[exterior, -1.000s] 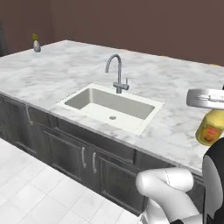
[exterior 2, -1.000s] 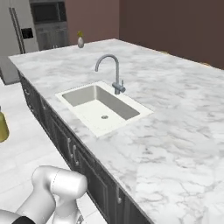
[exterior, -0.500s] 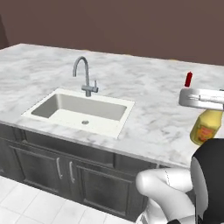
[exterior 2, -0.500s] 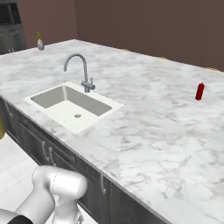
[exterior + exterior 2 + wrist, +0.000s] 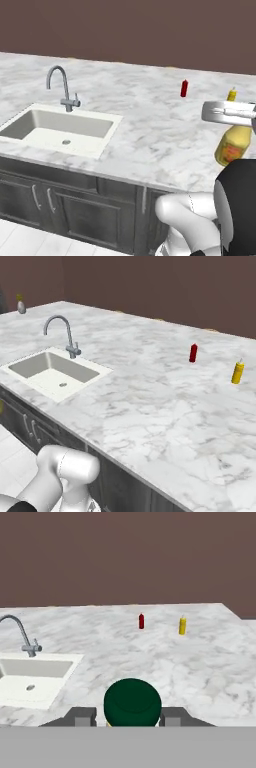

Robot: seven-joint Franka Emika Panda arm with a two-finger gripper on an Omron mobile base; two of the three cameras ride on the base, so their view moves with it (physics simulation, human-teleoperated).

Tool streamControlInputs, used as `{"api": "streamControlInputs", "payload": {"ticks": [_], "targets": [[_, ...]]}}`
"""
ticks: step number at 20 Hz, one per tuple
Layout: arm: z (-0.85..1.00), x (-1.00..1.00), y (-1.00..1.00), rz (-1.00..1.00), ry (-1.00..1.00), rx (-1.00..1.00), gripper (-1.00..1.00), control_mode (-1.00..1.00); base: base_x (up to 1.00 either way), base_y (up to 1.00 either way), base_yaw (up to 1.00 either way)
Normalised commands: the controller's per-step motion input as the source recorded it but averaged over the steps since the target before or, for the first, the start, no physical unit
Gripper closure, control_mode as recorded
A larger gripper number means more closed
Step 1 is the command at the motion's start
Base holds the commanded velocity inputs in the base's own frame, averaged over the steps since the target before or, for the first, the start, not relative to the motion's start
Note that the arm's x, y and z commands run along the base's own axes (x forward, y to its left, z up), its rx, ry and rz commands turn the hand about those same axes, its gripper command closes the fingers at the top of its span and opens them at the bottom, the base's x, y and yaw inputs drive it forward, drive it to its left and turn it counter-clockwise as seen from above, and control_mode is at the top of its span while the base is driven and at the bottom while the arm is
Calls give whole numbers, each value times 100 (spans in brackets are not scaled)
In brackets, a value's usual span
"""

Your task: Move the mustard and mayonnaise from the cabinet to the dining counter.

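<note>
My gripper (image 5: 231,113) is shut on the mustard (image 5: 233,145), a yellow-tan bottle that hangs at the right edge of the left base view, in front of the dining counter (image 5: 150,131). In the hand view the bottle's dark green cap (image 5: 132,703) sits between the two fingertips (image 5: 83,716), with my gripper (image 5: 128,718) facing across the white marble dining counter (image 5: 110,643). The mayonnaise and the cabinet are out of view.
A white sink (image 5: 60,131) with a curved steel tap (image 5: 63,88) is set in the counter's left part. A red bottle (image 5: 193,353) and an all-yellow squeeze bottle (image 5: 237,372) stand at the far right. Dark base cupboards (image 5: 50,200) run below. A small vase (image 5: 20,306) stands far left.
The whole picture has shifted left as the base moved right along the counter, which brought the red and yellow bottles into view. The mustard stays held in the shut gripper.
</note>
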Motion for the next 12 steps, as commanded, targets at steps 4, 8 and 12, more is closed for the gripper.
{"api": "streamControlInputs", "payload": {"ticks": [4, 8, 12], "targets": [[0, 0, 0, 0, 0, 0, 100, 100, 18, -46, -29], [0, 0, 0, 0, 0, 0, 100, 100, 64, -4, -35], [0, 0, 0, 0, 0, 0, 100, 100, 61, 0, -35]]}}
